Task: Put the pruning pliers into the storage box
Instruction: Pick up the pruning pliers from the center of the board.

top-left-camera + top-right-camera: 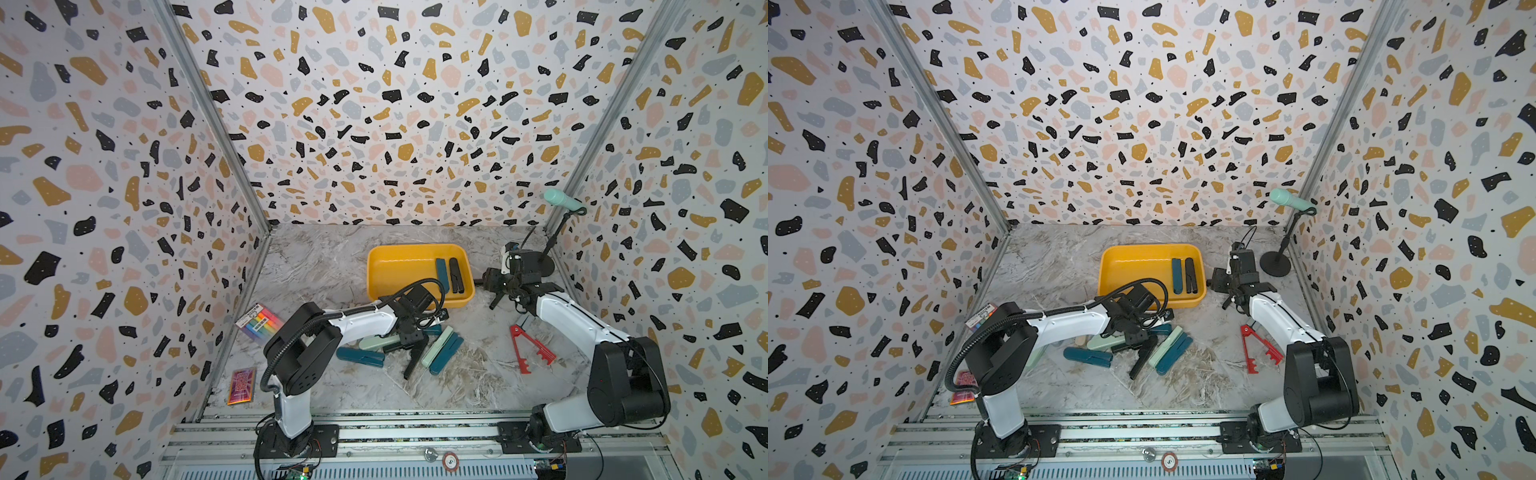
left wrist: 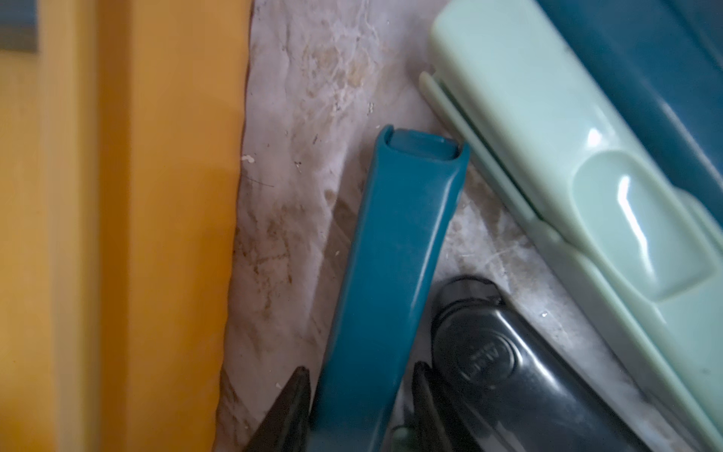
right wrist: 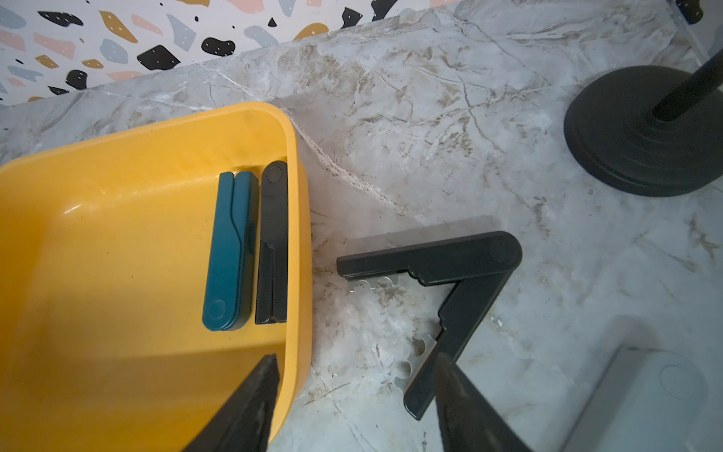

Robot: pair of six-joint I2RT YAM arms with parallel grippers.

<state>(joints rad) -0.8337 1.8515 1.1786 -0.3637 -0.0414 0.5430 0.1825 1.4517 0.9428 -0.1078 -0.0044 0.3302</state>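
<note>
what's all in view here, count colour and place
box: one, yellow, table middle
pliers in box: two, teal and black, side by side
pile of pliers: several, teal, mint, black, in front of box
open pliers: two, black beside box, red on table's right side
microphone: one, mint, black stand, back corner
packets: two, rainbow and pink, table's left edge
left gripper: one, black, closed on teal pliers in pile
right gripper: one, black, open by box edge

Left arm [image 1: 361, 322] and right arm [image 1: 569, 316]: white shells, bulky black joint housings, black base plates; black corrugated cable [image 1: 269, 368] along left.
</note>
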